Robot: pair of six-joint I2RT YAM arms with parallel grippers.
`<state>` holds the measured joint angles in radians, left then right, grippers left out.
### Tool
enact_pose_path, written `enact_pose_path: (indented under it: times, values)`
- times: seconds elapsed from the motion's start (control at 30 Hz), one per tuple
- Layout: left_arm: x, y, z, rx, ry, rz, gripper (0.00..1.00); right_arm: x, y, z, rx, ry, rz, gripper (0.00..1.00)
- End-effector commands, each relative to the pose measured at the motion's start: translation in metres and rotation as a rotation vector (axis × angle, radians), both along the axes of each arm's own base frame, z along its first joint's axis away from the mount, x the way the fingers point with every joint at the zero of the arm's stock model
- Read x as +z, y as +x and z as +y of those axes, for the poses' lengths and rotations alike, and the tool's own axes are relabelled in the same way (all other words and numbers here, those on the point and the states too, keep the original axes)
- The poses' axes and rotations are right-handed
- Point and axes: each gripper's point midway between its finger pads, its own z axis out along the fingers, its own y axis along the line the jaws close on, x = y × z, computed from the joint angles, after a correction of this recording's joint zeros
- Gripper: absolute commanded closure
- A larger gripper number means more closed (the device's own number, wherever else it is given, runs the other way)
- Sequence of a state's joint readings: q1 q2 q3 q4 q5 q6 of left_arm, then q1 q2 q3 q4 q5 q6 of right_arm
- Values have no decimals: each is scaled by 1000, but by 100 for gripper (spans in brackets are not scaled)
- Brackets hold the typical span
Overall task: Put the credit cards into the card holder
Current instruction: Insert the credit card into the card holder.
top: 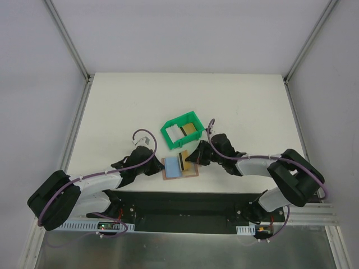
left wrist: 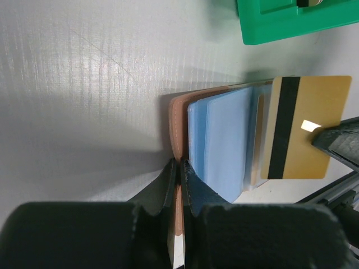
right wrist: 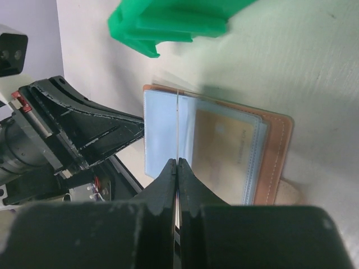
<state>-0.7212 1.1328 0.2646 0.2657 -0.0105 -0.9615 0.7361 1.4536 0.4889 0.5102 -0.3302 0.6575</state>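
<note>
The tan-brown card holder lies open near the front edge, its blue-grey pockets facing up. My left gripper is shut on the holder's brown leather edge. My right gripper is shut on a gold-olive card with a black stripe, held edge-on over the open pockets. In the top view the left gripper and right gripper flank the holder. A white-grey card and another gold card lie in the green bin. I cannot make out a blue card.
The green plastic bin stands just behind the card holder; it also shows in the left wrist view and the right wrist view. The black base rail runs along the table's near edge.
</note>
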Motion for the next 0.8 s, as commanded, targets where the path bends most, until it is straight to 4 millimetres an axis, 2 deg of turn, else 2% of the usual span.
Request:
enact_pose_path:
  times: [0.0,0.43,0.77]
  values:
    - [-12,-7,6,9,30,33,100,14,6,19,-12,131,-24,100]
    - [-11,-6,6,14,31,30,100,-18,-13,7,-2,75,39,100]
    - [-11,-5,4,5,29,25,100,-36,-14,9,3,51,72,100]
